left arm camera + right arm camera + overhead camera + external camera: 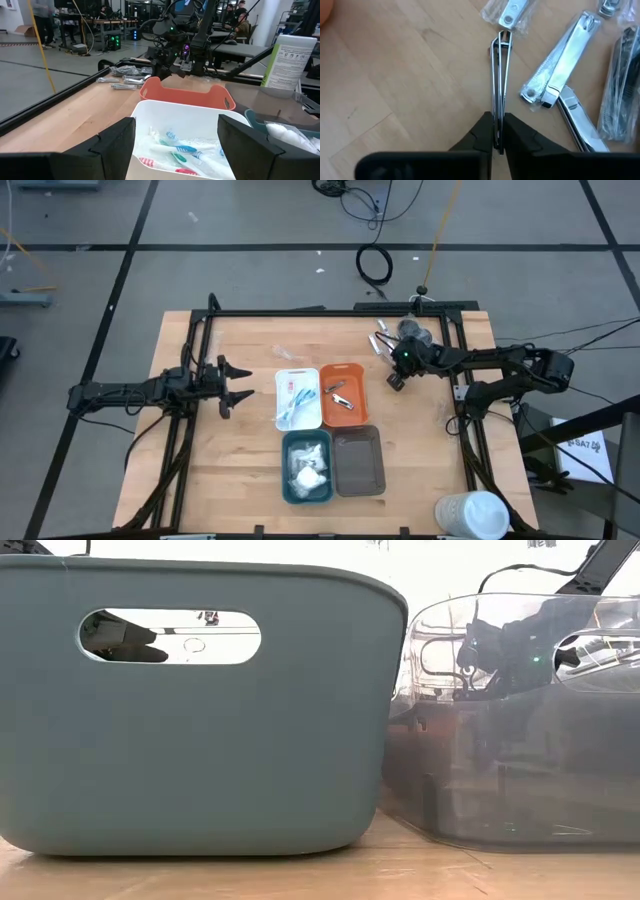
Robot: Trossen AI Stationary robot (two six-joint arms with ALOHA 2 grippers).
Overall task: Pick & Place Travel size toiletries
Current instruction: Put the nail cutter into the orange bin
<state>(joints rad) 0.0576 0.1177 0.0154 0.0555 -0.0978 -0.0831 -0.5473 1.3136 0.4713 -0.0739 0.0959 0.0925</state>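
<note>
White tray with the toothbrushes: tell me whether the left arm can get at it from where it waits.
Probably yes. The left pincer stands open just beside the white tray, facing it, with only bare table between. The toothbrushes lie in clear wrap inside.

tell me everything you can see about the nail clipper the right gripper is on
The nail clipper is a slim, shiny silver metal piece seen edge-on, its stacked blades and lever showing as thin parallel strips with a small loop at the far end. It lies on the wooden table, and the right gripper is shut on its near end, one dark finger on each side. More silver clippers, some in clear wrap, lie just beside it.
</note>
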